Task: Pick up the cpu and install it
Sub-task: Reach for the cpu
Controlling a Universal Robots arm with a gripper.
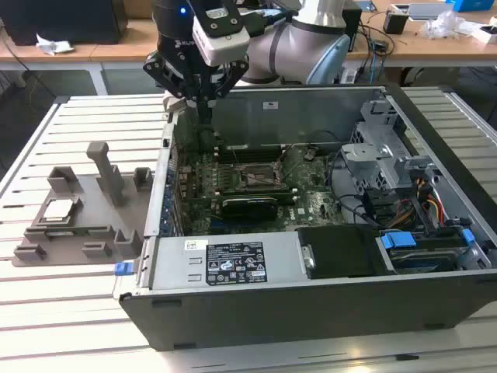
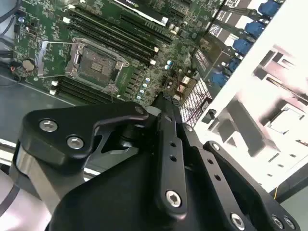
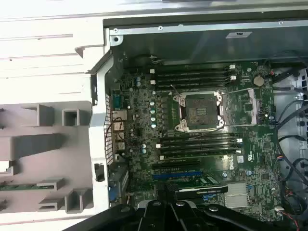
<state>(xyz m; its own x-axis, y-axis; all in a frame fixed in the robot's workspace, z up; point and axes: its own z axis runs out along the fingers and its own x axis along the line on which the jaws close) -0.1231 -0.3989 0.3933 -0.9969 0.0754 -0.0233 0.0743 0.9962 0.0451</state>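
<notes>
The cpu (image 1: 60,210), a small silvery square chip, lies in the grey plastic tray (image 1: 78,233) on the slatted table, at the exterior view's left. In the second wrist view the cpu (image 2: 287,120) is a pale square on the washed-out tray. My gripper (image 1: 203,115) hangs over the open computer case's left wall, well apart from the cpu and above it. Its black fingers (image 2: 163,103) meet at the tips, shut with nothing between them. The open cpu socket (image 3: 198,112) sits mid-motherboard, its metal frame lifted; it is also seen as the socket (image 1: 260,180) and socket (image 2: 94,62).
The case (image 1: 311,311) lies on its side with the lid off. Memory slots (image 3: 192,77) flank the socket and a graphics card (image 1: 248,206) lies near it. A drive cage (image 1: 380,155) and cables fill the case's right side. Upright blocks (image 1: 105,167) rise from the tray.
</notes>
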